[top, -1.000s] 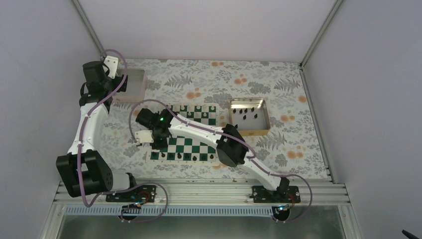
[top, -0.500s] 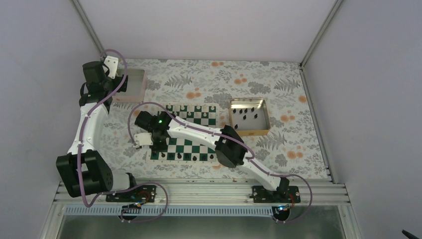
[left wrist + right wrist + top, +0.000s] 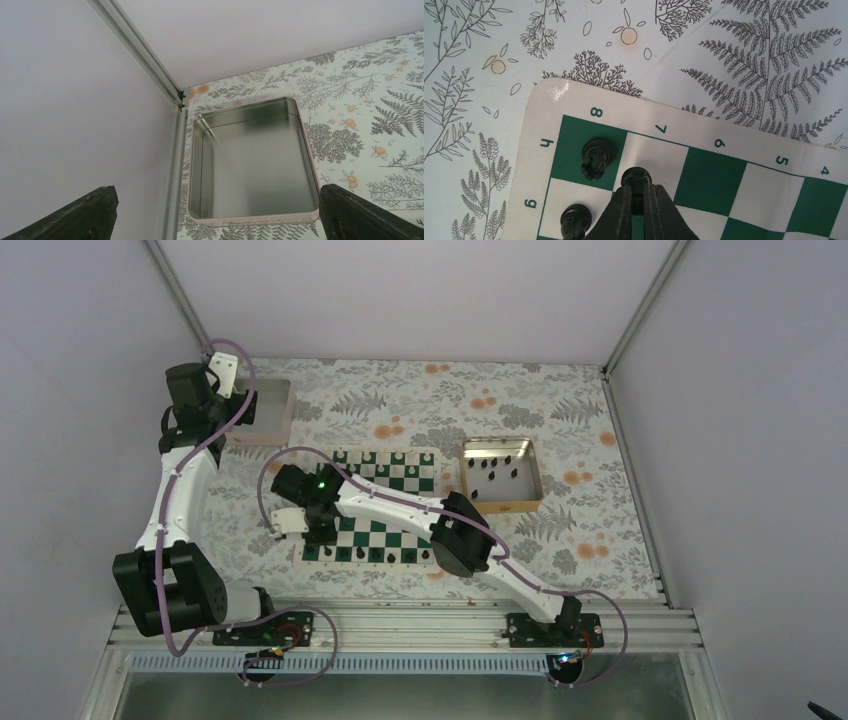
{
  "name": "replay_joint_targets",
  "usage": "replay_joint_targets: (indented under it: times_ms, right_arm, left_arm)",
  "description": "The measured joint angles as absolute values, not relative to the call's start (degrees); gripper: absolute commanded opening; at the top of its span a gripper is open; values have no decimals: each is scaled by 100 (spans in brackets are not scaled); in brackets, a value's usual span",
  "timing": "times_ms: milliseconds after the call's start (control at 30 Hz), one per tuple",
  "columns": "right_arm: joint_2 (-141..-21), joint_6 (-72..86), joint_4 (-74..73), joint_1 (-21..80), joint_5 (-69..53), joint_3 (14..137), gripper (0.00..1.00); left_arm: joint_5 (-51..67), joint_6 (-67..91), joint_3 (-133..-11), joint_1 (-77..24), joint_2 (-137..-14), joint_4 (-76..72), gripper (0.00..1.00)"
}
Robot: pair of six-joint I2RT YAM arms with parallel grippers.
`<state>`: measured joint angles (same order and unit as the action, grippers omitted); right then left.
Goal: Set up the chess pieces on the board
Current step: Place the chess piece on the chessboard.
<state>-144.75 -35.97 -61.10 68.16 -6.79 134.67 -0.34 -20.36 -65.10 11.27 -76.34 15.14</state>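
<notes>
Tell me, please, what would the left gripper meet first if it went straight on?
Most likely the empty tray, lying centred ahead of the left gripper; nothing else shows between, though depth is unclear.

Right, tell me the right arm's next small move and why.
Probably lower slightly and open: the right fingers are shut on a black piece over a white square of the board, next to the corner piece already standing there.

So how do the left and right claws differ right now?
The left claw is wide open and empty; the right claw is shut on a black chess piece. The left faces an empty metal tray; the right is at the h8 corner of the board. Both have dark fingers.
</notes>
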Motion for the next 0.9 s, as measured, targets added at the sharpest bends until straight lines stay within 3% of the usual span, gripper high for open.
replay_joint_targets:
  times_ms: [267,600,900]
  right_arm:
    - [-14477,-3601,-6084,6812,-646,13467,6]
    - [-14477,-3601,-6073,6777,-587,13467,22]
    - [-14477,-3597,-5996,6742,-580,13467,23]
  left_arm:
    - [-27,-2036,-6510,1146,-7631,1511,100]
    - [34,-2036,-6510,1149,-7631,1514,100]
    - [64,-2036,-6510,1151,-7631,1514,100]
